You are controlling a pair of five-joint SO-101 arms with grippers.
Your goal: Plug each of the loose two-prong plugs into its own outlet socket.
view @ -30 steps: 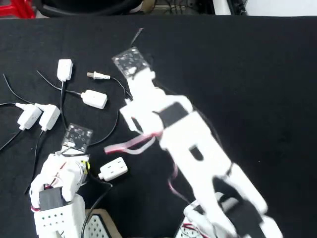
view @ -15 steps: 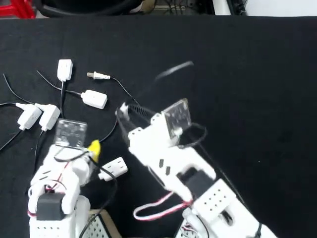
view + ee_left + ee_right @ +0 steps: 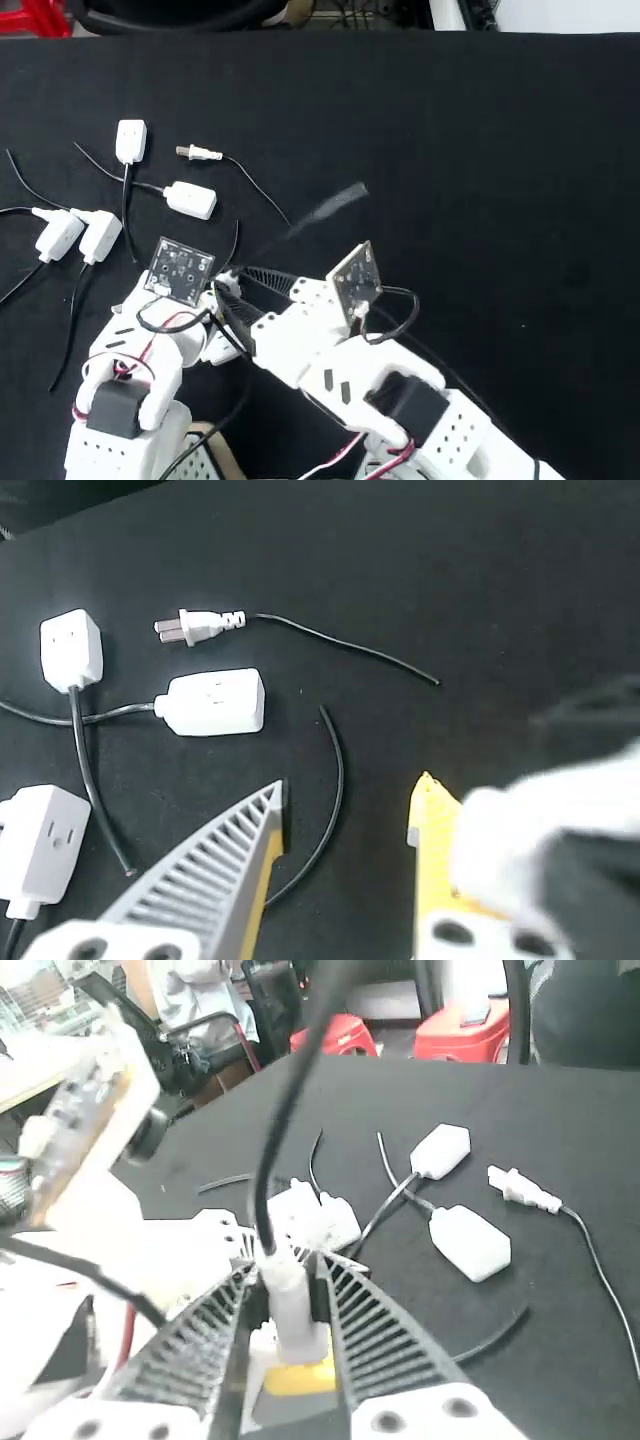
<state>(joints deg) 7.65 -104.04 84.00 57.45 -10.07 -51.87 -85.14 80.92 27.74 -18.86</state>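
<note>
My right gripper (image 3: pixel 288 1280) is shut on a white two-prong plug (image 3: pixel 292 1305) whose black cord (image 3: pixel 285 1110) rises from it. In the high view this gripper (image 3: pixel 228 300) sits close in front of the left arm (image 3: pixel 130 370), the cord (image 3: pixel 330 208) trailing up and back. My left gripper (image 3: pixel 350 790) is open with nothing between its fingers. Another loose plug (image 3: pixel 198 153) (image 3: pixel 195 627) lies farther back on the black cloth, beside a white socket (image 3: pixel 190 199) (image 3: pixel 215 700). A second socket (image 3: pixel 131 140) (image 3: pixel 70 645) lies to its left.
Two more white blocks (image 3: pixel 58 232) (image 3: pixel 100 235) with black cords lie at the left edge. The black table (image 3: pixel 480 150) is bare to the right and at the back. The right arm's body (image 3: pixel 400 400) crosses the near middle. Red stools (image 3: pixel 455 1030) stand beyond the table.
The right arm has pulled back from the far middle toward the near left, carrying the plug and cord up against the left gripper. The left arm's wrist has shifted slightly right.
</note>
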